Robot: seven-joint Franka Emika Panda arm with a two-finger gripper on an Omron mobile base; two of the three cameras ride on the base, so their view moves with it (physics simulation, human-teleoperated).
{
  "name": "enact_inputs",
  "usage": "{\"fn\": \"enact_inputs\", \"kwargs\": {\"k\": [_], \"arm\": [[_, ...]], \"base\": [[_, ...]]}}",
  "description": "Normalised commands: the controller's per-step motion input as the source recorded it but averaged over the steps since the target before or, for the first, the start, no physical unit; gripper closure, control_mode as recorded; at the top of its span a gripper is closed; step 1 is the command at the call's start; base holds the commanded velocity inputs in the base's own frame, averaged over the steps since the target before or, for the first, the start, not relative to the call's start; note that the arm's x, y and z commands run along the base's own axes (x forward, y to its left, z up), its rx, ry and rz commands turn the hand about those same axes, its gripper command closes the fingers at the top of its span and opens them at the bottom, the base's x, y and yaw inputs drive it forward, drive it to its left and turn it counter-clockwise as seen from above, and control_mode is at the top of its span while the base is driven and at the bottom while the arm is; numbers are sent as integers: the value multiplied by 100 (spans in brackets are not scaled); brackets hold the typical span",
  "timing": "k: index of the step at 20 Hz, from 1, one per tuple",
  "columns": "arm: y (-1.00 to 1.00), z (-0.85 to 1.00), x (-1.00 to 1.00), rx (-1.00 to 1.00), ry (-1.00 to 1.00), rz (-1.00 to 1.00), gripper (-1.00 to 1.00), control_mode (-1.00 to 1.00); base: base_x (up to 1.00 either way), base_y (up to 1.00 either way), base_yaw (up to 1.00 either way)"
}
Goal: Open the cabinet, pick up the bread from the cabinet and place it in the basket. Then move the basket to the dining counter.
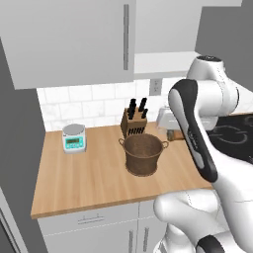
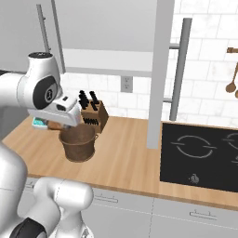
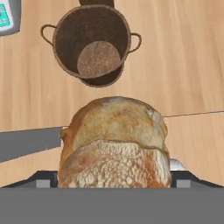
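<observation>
A golden crusty bread (image 3: pixel 114 144) fills the lower centre. The empty brown woven basket (image 3: pixel 92 43) stands upright on the worktop, upper left.

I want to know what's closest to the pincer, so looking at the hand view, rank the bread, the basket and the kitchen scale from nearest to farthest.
1. The bread, right at the pincer, between its sides.
2. The basket, below on the worktop, open and empty.
3. The kitchen scale, beyond the basket, at the top left corner.

Flat, even rendered light fills all three views, bright with no clear source. The basket (image 1: pixel 144 154) throws no visible shadow on the table (image 1: pixel 89 173). No glare or edge distortion; textures are slightly soft, and the close bread (image 3: pixel 116 144) looks coarse.
</observation>
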Motion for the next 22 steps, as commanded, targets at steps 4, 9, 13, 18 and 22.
{"fn": "enact_inputs", "kwargs": {"k": [4,9,13,18,22], "arm": [[26,-62,57,-5,2,0,100,-100],[11,-41,74,0,3,0,100,-100],[1,-28,87,0,3,0,100,-100],[1,-48,64,0,3,0,100,-100],[6,-63,40,0,2,0,100,-100]], "base": [[0,0,0],[0,0,0],[0,0,0],[0,0,0],[0,0,0]]}}
